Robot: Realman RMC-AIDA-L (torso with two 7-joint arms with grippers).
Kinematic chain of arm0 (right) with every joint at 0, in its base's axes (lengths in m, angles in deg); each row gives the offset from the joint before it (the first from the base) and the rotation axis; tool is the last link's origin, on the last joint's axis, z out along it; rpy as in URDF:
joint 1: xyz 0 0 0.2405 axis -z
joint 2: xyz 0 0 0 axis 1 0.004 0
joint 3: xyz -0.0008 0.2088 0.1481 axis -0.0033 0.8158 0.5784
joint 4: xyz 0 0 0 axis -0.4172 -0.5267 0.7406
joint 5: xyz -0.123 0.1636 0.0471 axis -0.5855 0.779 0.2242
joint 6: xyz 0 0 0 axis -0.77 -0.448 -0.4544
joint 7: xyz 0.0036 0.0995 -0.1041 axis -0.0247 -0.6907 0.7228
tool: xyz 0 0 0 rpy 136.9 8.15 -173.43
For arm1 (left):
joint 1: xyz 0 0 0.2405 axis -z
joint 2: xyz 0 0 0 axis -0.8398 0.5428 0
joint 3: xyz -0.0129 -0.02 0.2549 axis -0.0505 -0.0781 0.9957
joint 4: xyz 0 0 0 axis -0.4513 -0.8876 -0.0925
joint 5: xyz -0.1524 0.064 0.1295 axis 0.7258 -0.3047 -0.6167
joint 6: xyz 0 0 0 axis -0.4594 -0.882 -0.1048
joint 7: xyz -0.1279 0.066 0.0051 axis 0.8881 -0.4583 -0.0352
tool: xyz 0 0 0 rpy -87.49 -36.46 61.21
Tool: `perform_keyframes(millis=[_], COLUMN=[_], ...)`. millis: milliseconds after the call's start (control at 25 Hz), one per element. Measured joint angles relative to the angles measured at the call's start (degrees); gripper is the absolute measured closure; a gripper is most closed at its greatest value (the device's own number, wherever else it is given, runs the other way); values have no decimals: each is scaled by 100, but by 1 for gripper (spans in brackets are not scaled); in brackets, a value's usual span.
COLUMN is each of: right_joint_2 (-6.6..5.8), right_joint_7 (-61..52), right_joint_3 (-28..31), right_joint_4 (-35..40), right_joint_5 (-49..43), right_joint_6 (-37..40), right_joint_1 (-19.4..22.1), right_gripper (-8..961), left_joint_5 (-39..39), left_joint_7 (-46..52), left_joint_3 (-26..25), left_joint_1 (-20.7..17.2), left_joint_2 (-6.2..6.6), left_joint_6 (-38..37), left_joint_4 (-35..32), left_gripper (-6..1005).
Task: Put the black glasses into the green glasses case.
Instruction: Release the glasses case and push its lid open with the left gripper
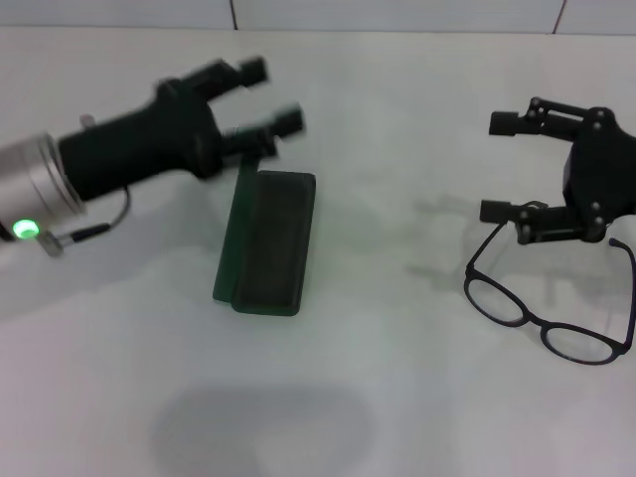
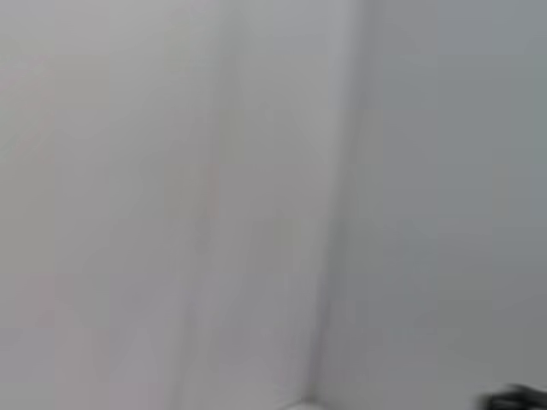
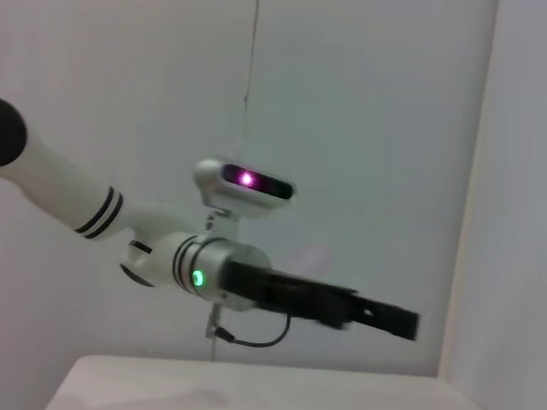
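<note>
From my head cam, the left gripper [image 1: 266,95] reaches in nearly level over the top end of the green glasses case [image 1: 266,241], fingers spread, holding nothing. The case lies open on the white surface [image 1: 397,397]. My right gripper [image 1: 507,167] hovers wide open well above the black glasses [image 1: 547,313], which sit on the surface, not touching them.

A plain white table [image 1: 397,397] with a pale tiled wall [image 1: 397,12] behind it
</note>
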Motion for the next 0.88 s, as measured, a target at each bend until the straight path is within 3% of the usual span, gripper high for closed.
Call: perform_keyframes(millis=[120,240,320,480,560,880], right_joint_2=[6,9,9,14,17,32], right_joint_7=[-10,-12,-13,-14,-14,9], right_joint_3=[175,254,262,264,264,265], right_joint_4=[0,0,0,0,0,4], right_joint_5=[-5,-10,-10,-10,-11,-67], right_joint_6=[12,6,-13,-87,-102,-117], right_joint_1=[36,52,54,50,41,32], right_gripper=[84,84,84,84,84,85], left_joint_5=[-516,-1733,-2392,-3245,-3347,-3842], left_joint_7=[1799,3620,4299,5116,5201,5374], left_joint_3=[-61,-22,45,538,712,1113], left_joint_1=[48,120,128,66,67,181], left_joint_2=[178,315,273,70,-1,-69], left_joint_6=[698,1031,1016,990,986,1054], left_joint_4=[-633,-1519,-2043,-2922,-3055,-3006], left_gripper=[173,181,187,198,203,225])
